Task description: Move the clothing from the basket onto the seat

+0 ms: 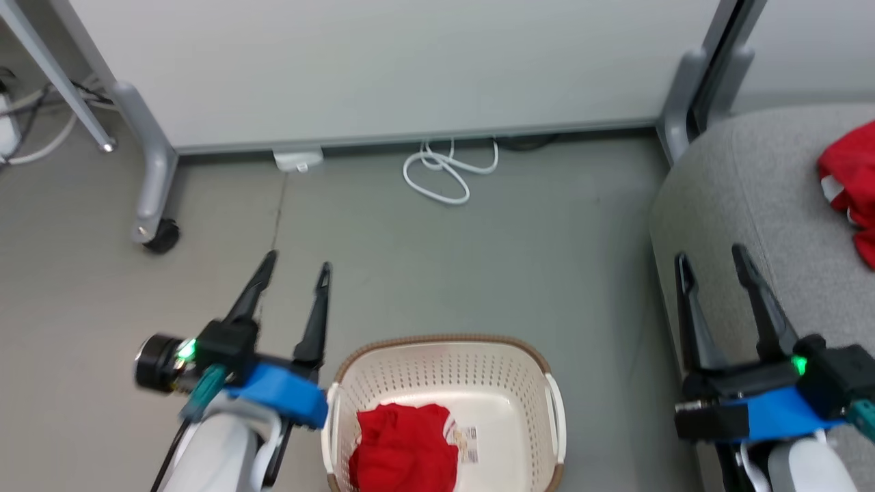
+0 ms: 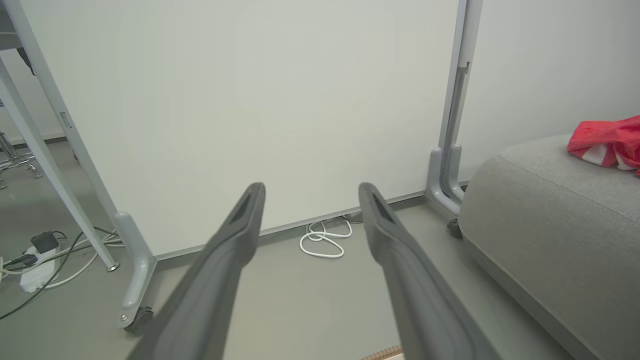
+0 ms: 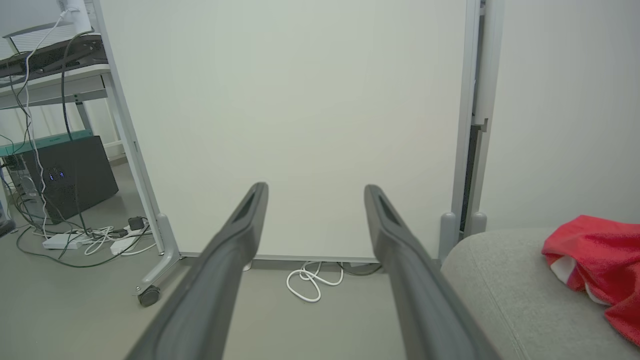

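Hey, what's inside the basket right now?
A crumpled red garment lies in the basket, on the left of its floor, with a label sticker showing beside it. Anything under the garment is covered, and the basket's near end is out of frame.

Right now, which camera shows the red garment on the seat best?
The right wrist view: the red garment lies largest on the seat, white lining showing. Head view crops it at the edge; left wrist view shows it smaller.
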